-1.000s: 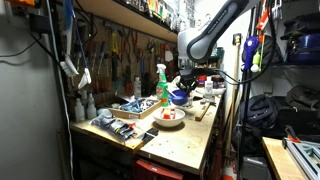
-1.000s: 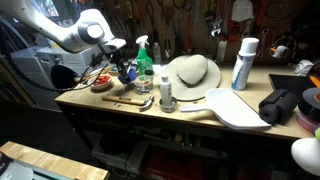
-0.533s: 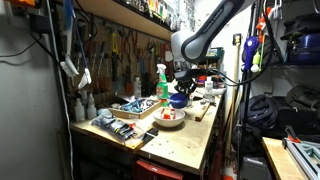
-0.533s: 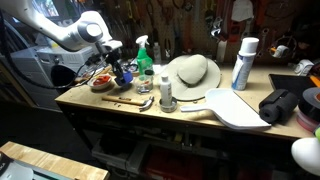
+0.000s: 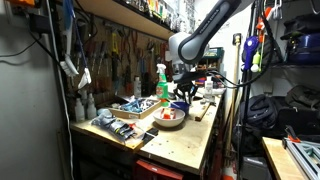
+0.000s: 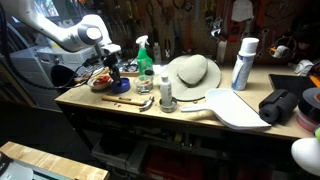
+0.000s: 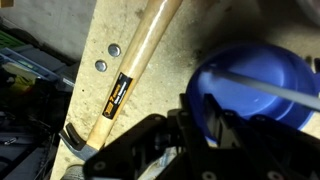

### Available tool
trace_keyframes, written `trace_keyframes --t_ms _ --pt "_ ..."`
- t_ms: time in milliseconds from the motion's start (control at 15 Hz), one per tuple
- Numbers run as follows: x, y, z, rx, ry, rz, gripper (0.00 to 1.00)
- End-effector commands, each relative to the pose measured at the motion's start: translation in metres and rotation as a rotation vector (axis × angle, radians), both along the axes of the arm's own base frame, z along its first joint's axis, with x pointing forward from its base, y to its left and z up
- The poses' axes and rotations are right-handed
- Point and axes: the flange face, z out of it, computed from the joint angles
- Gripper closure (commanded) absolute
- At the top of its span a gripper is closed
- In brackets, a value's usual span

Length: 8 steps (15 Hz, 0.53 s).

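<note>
On workbench (image 7: 125,20), gripper (image 7: 205,120) opening at blue bowl (image 7: 255,85) rim, w/ hammer (image 7: 135,65) just beside.

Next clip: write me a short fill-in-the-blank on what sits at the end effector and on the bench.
1. In the wrist view, the round object at the end effector is coloured ___.
2. The long handle lying beside it is made of ___.
3. In an exterior view, the spray bottle has a ___ body.
4. The white can stands near a straw ___.
Missing words: blue; wood; green; hat.
</note>
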Motion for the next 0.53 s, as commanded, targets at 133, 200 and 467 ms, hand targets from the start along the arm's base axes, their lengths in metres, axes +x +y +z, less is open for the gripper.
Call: trace_keyframes --t_ms 133,200,467 --pt "-0.001 -0.023 0.052 -0.056 -0.099 0.003 0.31" --pt "-0.006 -0.025 0.072 -0.034 -0.152 0.034 0.24" --pt "0.003 -0.03 0.097 -0.043 -0.2 0.073 0.19"
